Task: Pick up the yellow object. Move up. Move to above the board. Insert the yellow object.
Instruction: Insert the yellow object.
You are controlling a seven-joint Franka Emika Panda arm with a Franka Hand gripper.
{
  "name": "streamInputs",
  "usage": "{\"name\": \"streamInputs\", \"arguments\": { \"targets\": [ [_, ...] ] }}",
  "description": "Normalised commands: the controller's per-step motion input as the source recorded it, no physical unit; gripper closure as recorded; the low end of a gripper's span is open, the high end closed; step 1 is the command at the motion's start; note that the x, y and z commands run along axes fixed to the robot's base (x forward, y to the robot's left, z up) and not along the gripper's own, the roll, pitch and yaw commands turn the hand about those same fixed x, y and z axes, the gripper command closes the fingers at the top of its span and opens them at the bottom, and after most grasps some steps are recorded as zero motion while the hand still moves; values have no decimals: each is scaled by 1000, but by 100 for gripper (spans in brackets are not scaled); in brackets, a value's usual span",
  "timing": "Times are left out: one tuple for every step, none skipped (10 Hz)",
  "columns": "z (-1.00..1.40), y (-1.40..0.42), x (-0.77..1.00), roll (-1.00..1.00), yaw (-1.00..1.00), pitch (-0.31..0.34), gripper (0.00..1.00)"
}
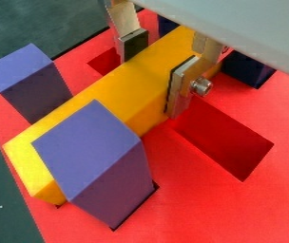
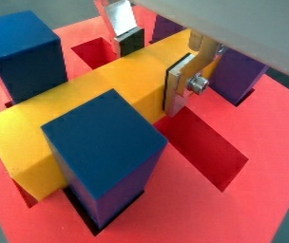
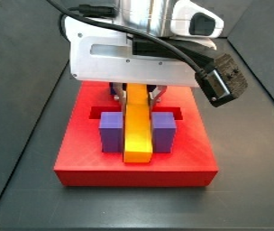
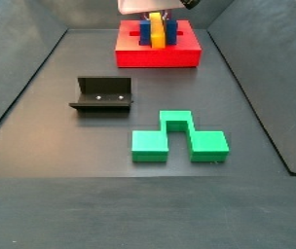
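Note:
The yellow object [image 1: 109, 104] is a long yellow-orange bar lying across the red board [image 3: 91, 167], low between the upright posts [image 1: 103, 161]. It also shows in a wrist view [image 2: 109, 100] and in both side views [image 3: 137, 135] [image 4: 155, 32]. The gripper [image 1: 158, 68] straddles the bar's far half, one dark pad on each long side; the near pad [image 2: 175, 90] lies flat against it. The gripper stands directly over the board in a side view [image 3: 136, 90]. The bar's underside and the slot under it are hidden.
Blue posts [image 2: 103, 152] and a purple post [image 2: 242, 71] stand close on both sides of the bar. Open recessed slots [image 1: 223, 142] lie in the board. The fixture [image 4: 101, 95] and a green stepped block [image 4: 177, 139] sit on the dark floor nearer the camera.

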Motion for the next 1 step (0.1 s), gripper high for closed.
{"name": "streamInputs", "arguments": {
  "targets": [
    [0,0,0,0,0,-3,100]
  ]
}}
